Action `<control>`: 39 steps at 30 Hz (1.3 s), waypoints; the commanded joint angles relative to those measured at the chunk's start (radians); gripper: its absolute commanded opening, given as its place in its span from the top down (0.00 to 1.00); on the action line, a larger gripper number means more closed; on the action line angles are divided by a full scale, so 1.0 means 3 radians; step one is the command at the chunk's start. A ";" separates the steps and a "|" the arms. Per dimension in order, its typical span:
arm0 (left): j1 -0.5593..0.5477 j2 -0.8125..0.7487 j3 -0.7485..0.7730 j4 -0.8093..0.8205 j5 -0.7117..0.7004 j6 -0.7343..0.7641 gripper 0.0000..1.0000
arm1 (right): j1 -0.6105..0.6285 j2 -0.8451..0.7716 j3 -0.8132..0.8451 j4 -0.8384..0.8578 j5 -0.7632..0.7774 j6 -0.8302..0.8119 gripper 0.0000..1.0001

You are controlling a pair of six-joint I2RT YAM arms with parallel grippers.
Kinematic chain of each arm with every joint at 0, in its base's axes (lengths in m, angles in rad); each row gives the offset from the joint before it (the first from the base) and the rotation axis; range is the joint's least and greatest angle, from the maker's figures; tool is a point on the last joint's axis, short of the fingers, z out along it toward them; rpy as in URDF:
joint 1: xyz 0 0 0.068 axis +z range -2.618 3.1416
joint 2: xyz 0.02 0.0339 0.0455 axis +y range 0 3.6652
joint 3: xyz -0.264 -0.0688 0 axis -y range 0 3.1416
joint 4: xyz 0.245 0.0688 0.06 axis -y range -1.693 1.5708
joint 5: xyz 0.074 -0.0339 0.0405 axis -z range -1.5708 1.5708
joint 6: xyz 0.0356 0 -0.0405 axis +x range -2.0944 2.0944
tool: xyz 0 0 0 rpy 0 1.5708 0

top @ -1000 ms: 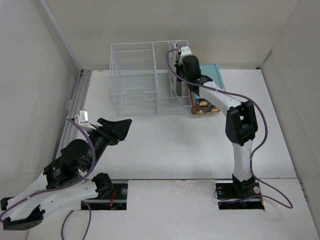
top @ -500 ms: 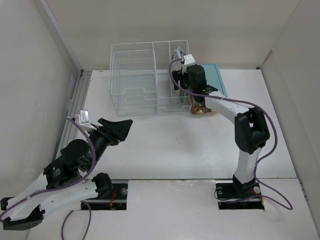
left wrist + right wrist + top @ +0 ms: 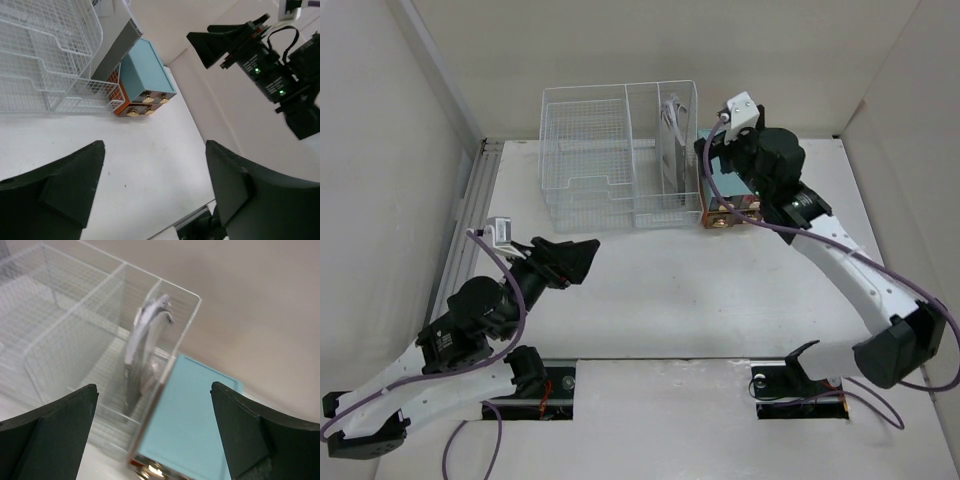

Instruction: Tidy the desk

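A wide white desk (image 3: 700,290) filled the scene between pale walls, with two rectangular cutouts along its near edge where the two robot arms were bolted.

At the far side stood a white wire-mesh organizer rack (image 3: 585,150). Its right-hand narrow compartment held a flat grey and white item (image 3: 142,340) standing upright (what it was could not be told). Just beside the rack on the right sat a small teal box (image 3: 147,70) with orange drawers (image 3: 132,107) and brass knobs, its drawer fronts facing the near side. From above, the right arm hid most of the box.

The left gripper (image 3: 588,262) hovered high over the near-left part of the desk, pointing toward the far right. Its two dark fingers (image 3: 70,185) were spread wide and held nothing.

The right arm reached from its near-right base across to the far side. The right gripper (image 3: 154,387) hung above the seam where the rack and the teal box met. Its fingers (image 3: 245,435) were likewise parted, with nothing between them, and touched neither the rack nor the box.
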 commanded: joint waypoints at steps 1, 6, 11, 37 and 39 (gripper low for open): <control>-0.0008 0.0135 0.0003 0.0543 0.0174 0.0685 0.18 | -0.0069 -0.0130 0.0155 -0.0800 0.0126 -0.0596 0.00; -0.0008 0.0508 0.0432 0.0574 -0.0296 0.1417 0.00 | -0.0223 -0.0625 -0.0026 -0.1248 0.0437 -0.0468 0.00; -0.0008 0.0937 0.0622 0.0819 -0.0650 0.1805 0.00 | -0.0432 -0.1198 0.0079 -0.1497 0.0684 -0.0386 0.00; 0.0390 0.2181 0.0735 0.0952 0.1088 0.2184 0.00 | -0.1394 -0.2661 -0.1228 -0.1473 0.0598 0.0488 0.00; 0.0391 0.2146 0.0704 0.0952 0.1201 0.2184 0.00 | -0.1455 -0.2691 -0.1309 -0.1473 0.0530 0.0529 0.00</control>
